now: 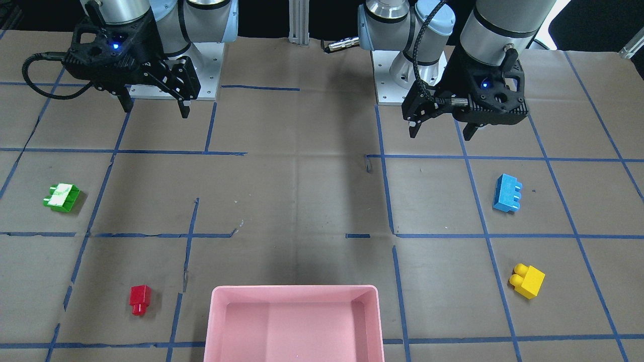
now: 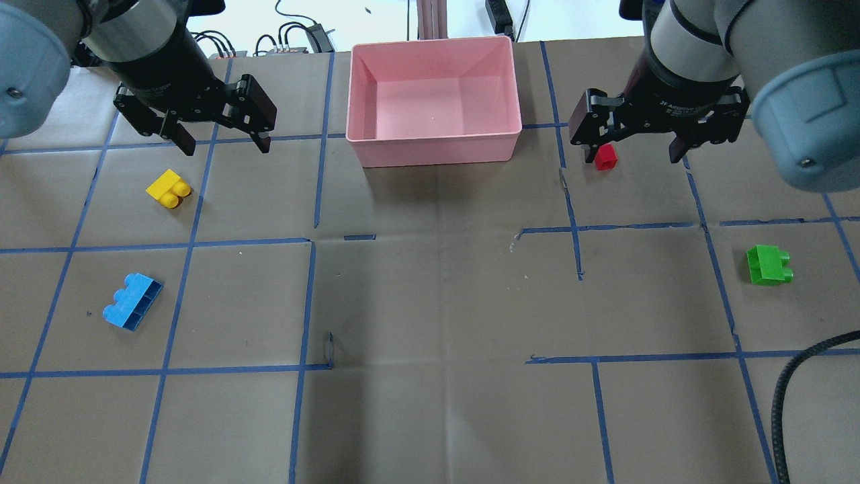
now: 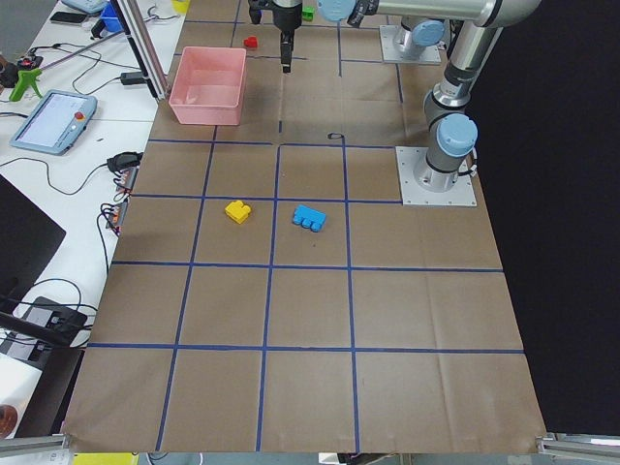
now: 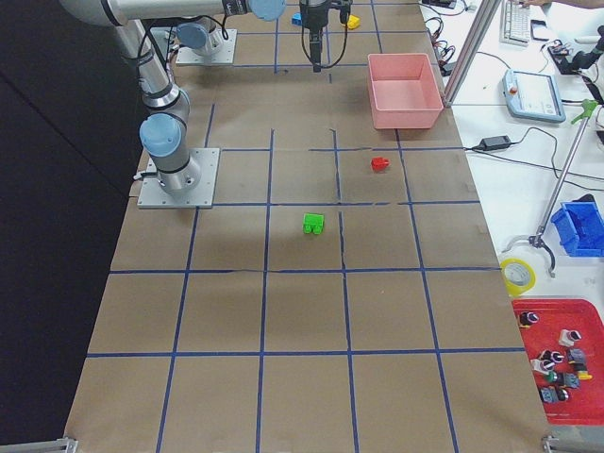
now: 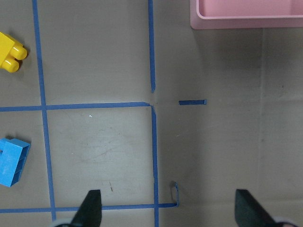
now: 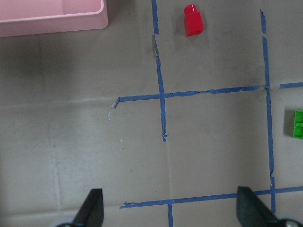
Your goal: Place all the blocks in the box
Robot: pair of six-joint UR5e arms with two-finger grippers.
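Observation:
The pink box (image 1: 294, 290) stands empty at the table's far-middle edge, also in the overhead view (image 2: 433, 144). The yellow block (image 2: 168, 189) and blue block (image 2: 132, 310) lie on my left side. The red block (image 2: 605, 156) and green block (image 2: 769, 265) lie on my right side. My left gripper (image 2: 225, 148) is open and empty, raised high above the table, away from the yellow block. My right gripper (image 2: 631, 158) is open and empty, raised high above the table, away from the red block. The left wrist view shows yellow (image 5: 10, 52), blue (image 5: 12, 161) and the box (image 5: 246, 21). The right wrist view shows red (image 6: 193, 20) and green (image 6: 298, 124).
Brown paper with a blue tape grid (image 2: 309, 242) covers the table. The arm bases (image 1: 173, 90) (image 1: 402, 80) stand at the robot's edge. An aluminium post (image 2: 430, 17) rises behind the box. A tablet (image 3: 53, 121) and cables lie beyond the far edge.

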